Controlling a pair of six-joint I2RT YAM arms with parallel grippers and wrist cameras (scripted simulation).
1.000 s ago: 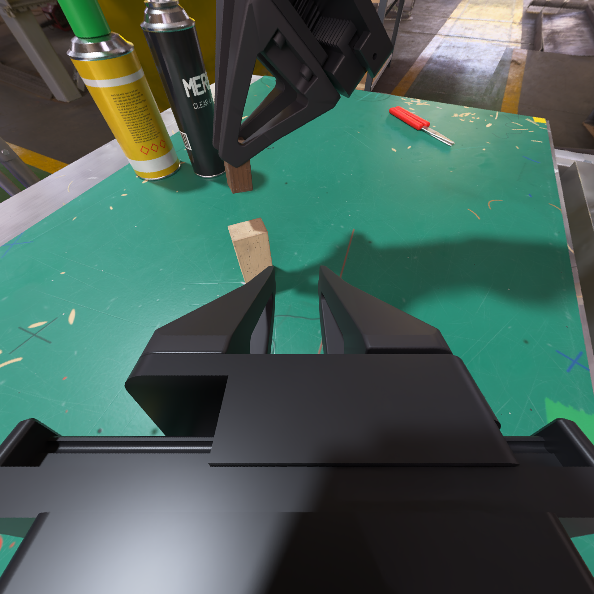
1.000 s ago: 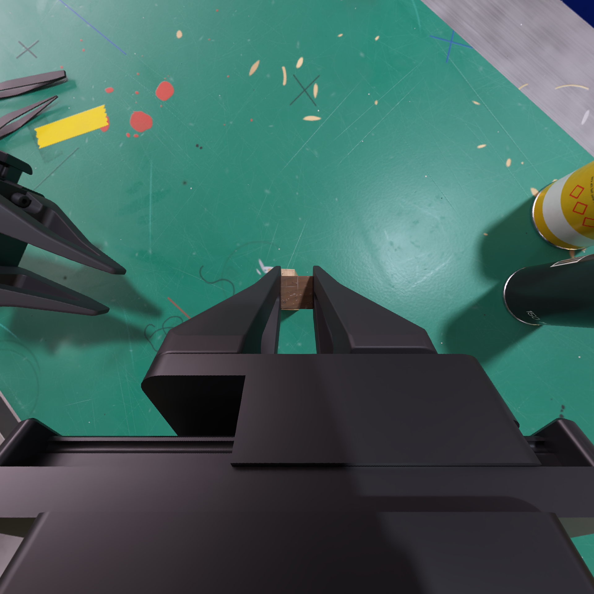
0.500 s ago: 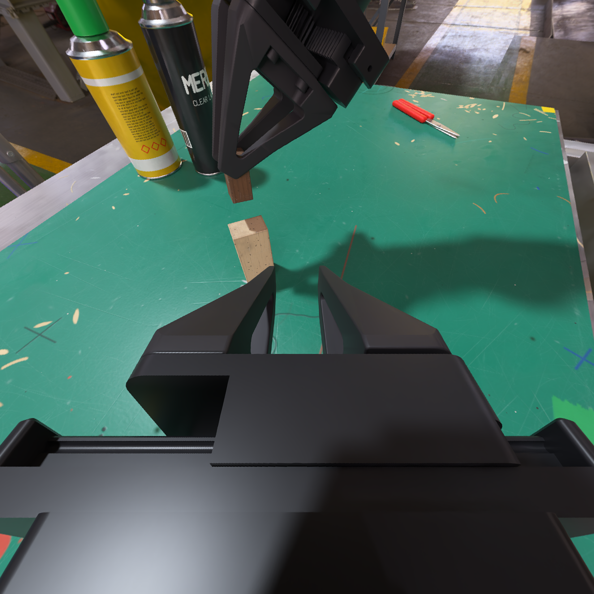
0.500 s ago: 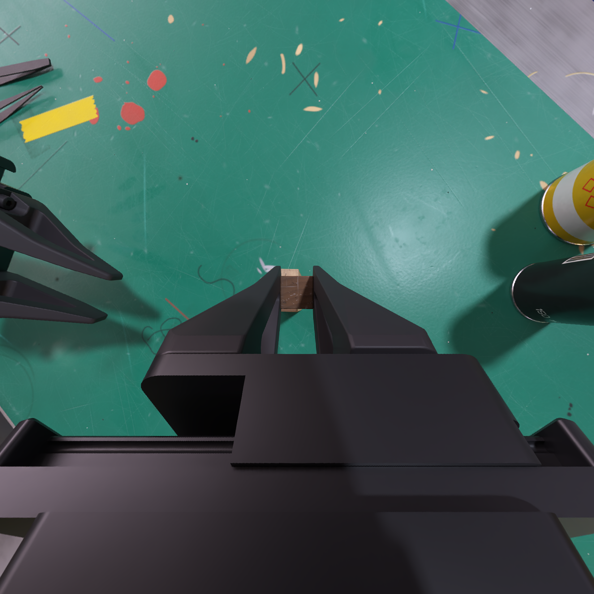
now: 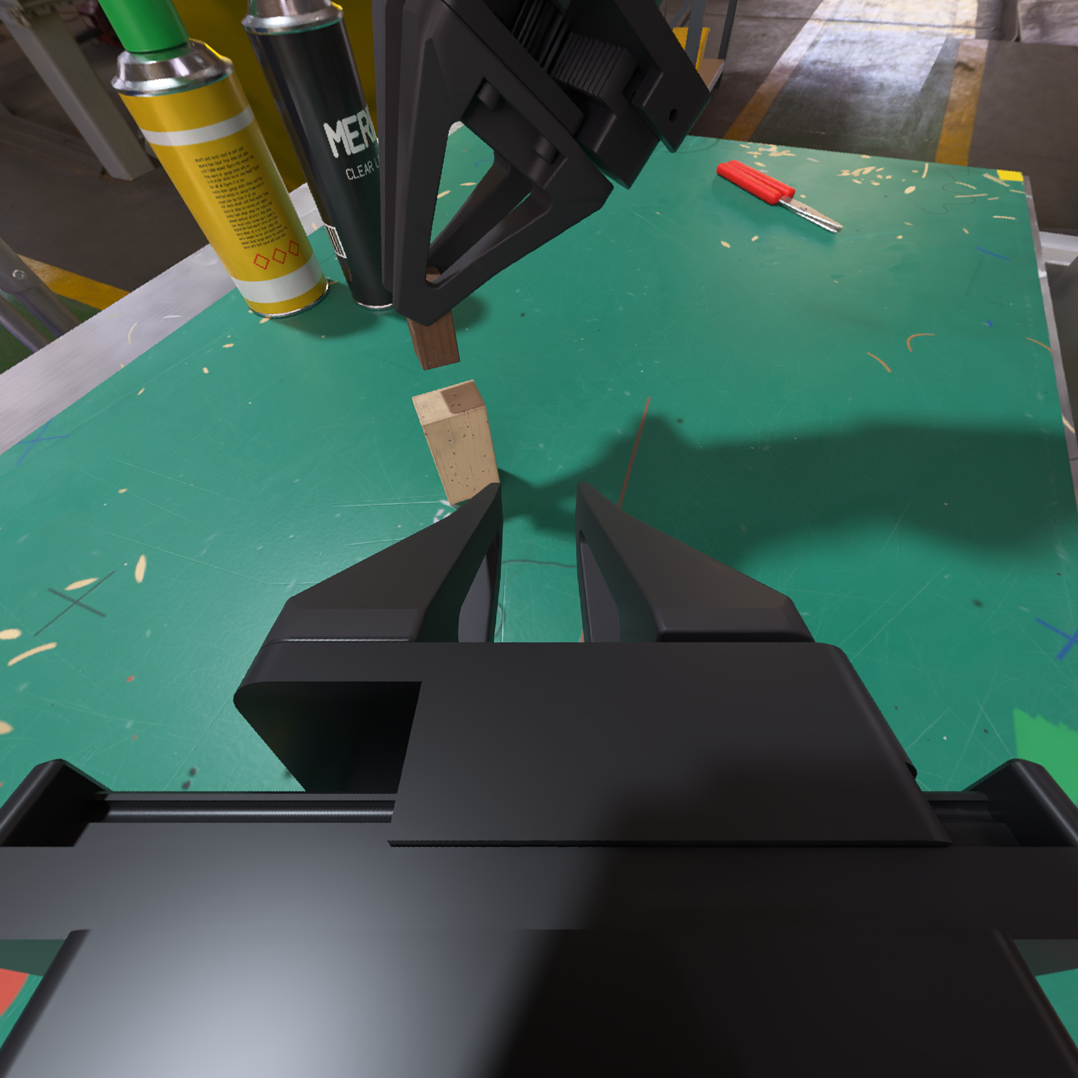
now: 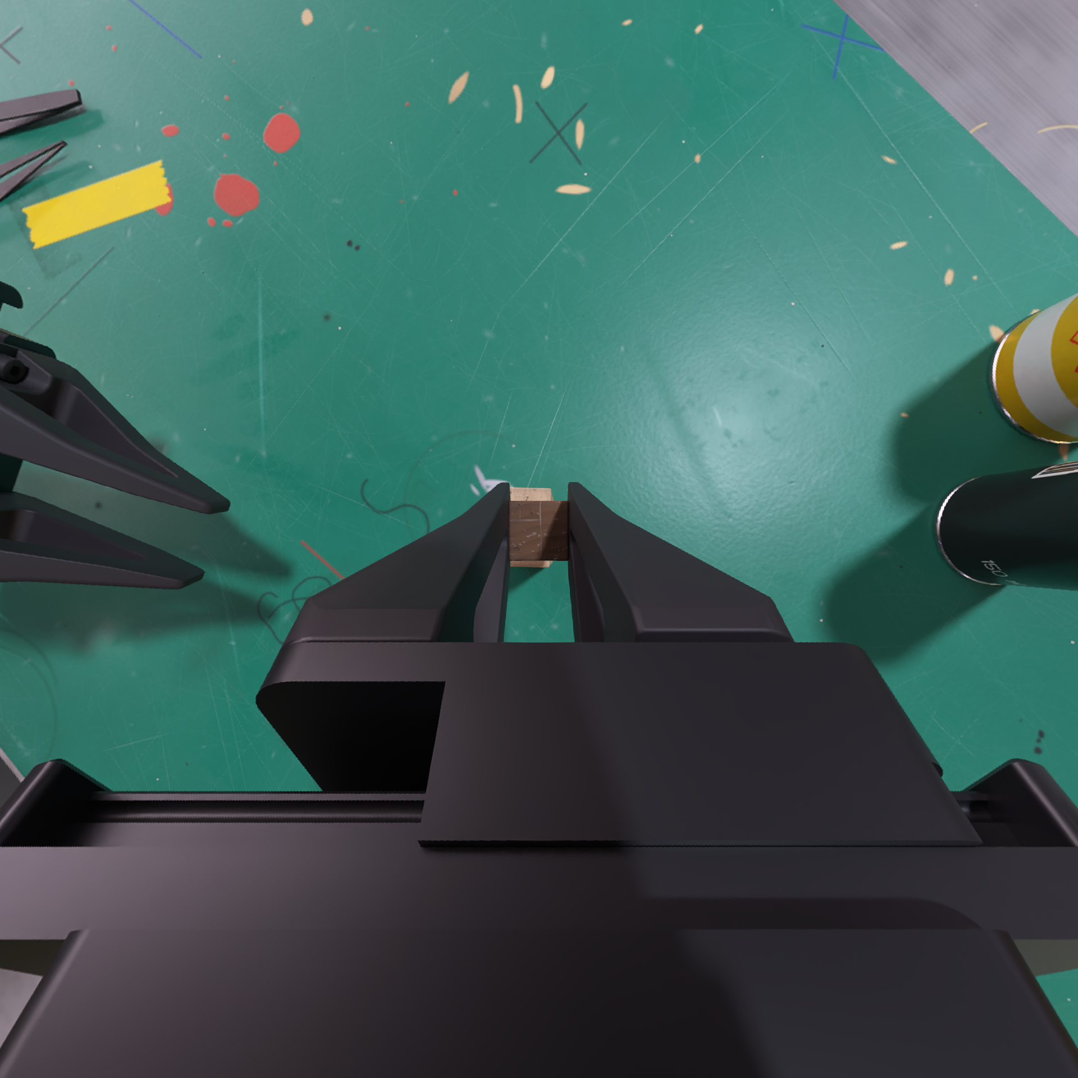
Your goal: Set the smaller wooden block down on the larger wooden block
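Observation:
The larger pale wooden block [image 5: 458, 443] stands upright on the green mat [image 5: 758, 361]. My right gripper [image 5: 431, 318] is shut on the smaller dark brown block [image 5: 434, 344] and holds it just above the pale block with a small gap. In the right wrist view the brown block [image 6: 536, 529] sits between the fingers of my right gripper [image 6: 539, 496], and pale edges of the larger block [image 6: 529, 494] show under it. My left gripper [image 5: 538, 496] is open and empty, just in front of the pale block; it also shows at the left of the right wrist view [image 6: 207, 539].
A yellow spray can [image 5: 219, 181] and a black spray can [image 5: 326, 151] stand at the mat's far left edge, close behind the blocks. A red-handled tool [image 5: 770, 192] lies far right. Yellow tape [image 6: 96, 203] and red paint spots [image 6: 236, 193] mark the mat.
My right gripper has lowered the brown block a little toward the pale block. It now hangs directly above it. The left gripper has stayed in place.

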